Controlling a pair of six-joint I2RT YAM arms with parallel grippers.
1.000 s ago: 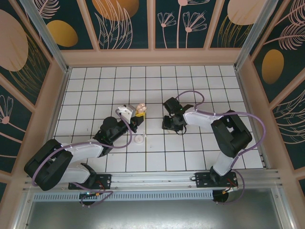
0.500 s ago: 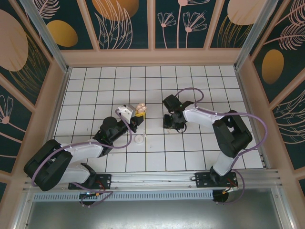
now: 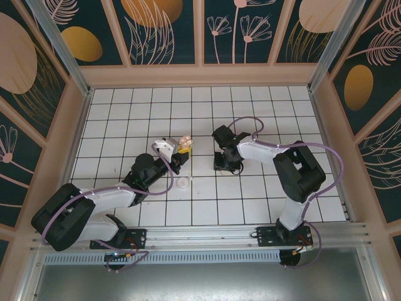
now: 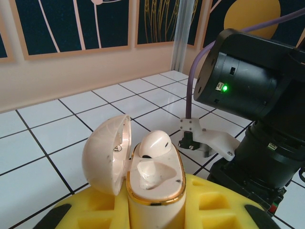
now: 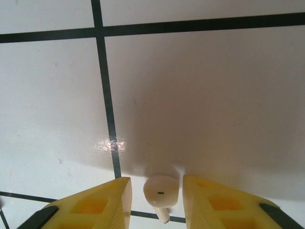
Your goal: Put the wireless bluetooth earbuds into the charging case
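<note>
- one small change since a second ago: the right arm has drawn its elbow in toward the middle, and the right gripper (image 3: 225, 164) has edged slightly left over the table (image 3: 263, 113). the left arm and the white disc (image 3: 182, 183) sit where they were.
- start near us. what's closest?
- the disc, lying flat on a tile just in front of the left arm's wrist.
- and the right gripper?
- pointed down at the tiles. seen from its wrist, the two yellow fingers (image 5: 102, 202) stand either side of the loose earbud (image 5: 161, 190). it lies on a white tile just beside a black grid line, stem toward the wrist. a sliver of gap shows on each side, thinner on the right, so the jaws are narrowly open and grip nothing.
- farther out?
- the left gripper (image 4: 152, 212) is clamped on the charging case (image 4: 155, 186), held upright between its yellow fingers. the lid (image 4: 106, 155) is swung open to one side. the seated earbud (image 4: 153, 143) rests in the far socket, and the near socket (image 4: 151, 172) stands empty.
- so the count?
- two arms and two grippers. two earbuds, one in the case and one on the table. one case, one disc.
</note>
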